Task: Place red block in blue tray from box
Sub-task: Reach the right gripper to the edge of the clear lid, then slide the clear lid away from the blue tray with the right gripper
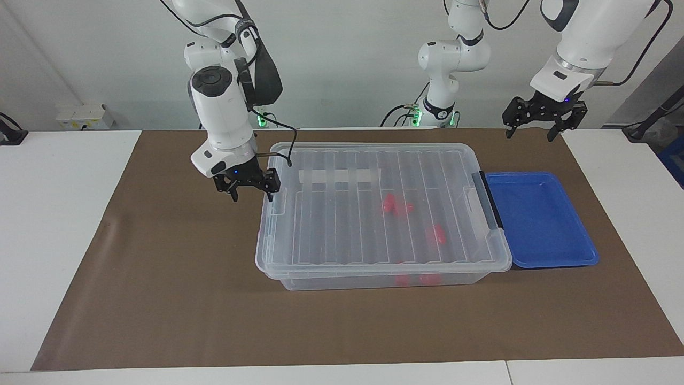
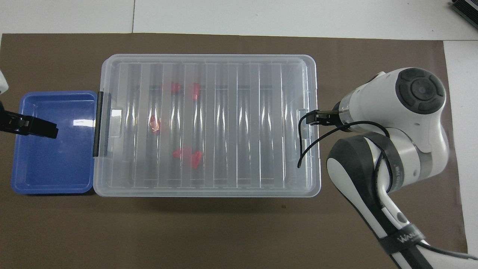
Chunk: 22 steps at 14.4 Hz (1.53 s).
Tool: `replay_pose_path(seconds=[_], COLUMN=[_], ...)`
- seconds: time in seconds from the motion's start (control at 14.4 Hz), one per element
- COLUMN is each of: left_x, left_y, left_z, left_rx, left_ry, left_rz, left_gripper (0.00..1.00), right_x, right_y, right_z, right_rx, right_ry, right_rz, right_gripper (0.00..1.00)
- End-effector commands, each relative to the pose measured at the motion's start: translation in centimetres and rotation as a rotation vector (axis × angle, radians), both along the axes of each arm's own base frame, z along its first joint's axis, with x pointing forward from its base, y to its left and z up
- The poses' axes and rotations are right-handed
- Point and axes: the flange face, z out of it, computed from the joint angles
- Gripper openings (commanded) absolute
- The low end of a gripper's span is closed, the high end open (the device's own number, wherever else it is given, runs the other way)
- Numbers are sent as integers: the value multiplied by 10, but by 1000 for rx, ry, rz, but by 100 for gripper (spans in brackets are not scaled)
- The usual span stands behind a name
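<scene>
1. Clear ribbed plastic forms the lid of the large transparent storage box point(image 1: 382, 211), which lies closed in the middle of the brown mat point(image 1: 160, 299) on the white desk point(image 1: 59, 224); the lid is judged to be the first obstacle, since nothing inside can be reached until it is lifted.
2. Several small bright red plastic pieces are seen through the lid. The red block point(image 1: 437, 233), chunky and oblong, lies inside the box toward the left arm's end, farther from the robots than a pair of red pieces point(image 1: 397, 206) nearer the box's middle.
3. The shallow rectangular blue plastic tray point(image 1: 580, 235) is set touching the box's end at the left arm's end of the desk, beside the black end clip point(image 1: 491, 200), presumably so the carry from box to tray is short. No block is seen in it.
4. The right gripper point(image 1: 249, 192) is held low at the box's other end, its fingers apart, one fingertip at the lid's edge tab; this placement is judged to prepare a grasp of the lid rim for lifting.
5. The left gripper point(image 1: 529, 131) waits raised with fingers apart, above the tray, clear of the lid's path and probably ready to pick once the box is open.
</scene>
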Motion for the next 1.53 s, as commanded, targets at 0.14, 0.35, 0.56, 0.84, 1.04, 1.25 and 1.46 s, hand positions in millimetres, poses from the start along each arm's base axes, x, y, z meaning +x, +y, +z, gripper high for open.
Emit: replay_pose_path(seconds=[0.14,0.35,0.56,0.84,1.04,1.25,1.46], left_x=[-7,-8,-7,-7,-8,-8,-7], left_y=[3,3,3,3,3,-5,0], left_z=[0,1,0,0,1,1,3], left_rx=[19,19,19,19,20,18,16], left_ry=[-2,-3,-2,-2,-4,-8,-17], left_rz=[-7,-7,-8,-8,-7,-22,-7], left_gripper=[100,100,100,100,100,100,100], right_x=[4,7,10,7,8,8,8], right_y=[-29,-52,-79,-103,-131,-152,-172], right_z=[-4,-7,-8,-14,-15,-14,-14], right_rx=[0,-6,-9,-15,-18,-25,-36], right_ry=[-4,2,5,31,33,35,33], right_rz=[49,72,71,95,123,145,168], right_gripper=[95,95,95,95,95,95,96])
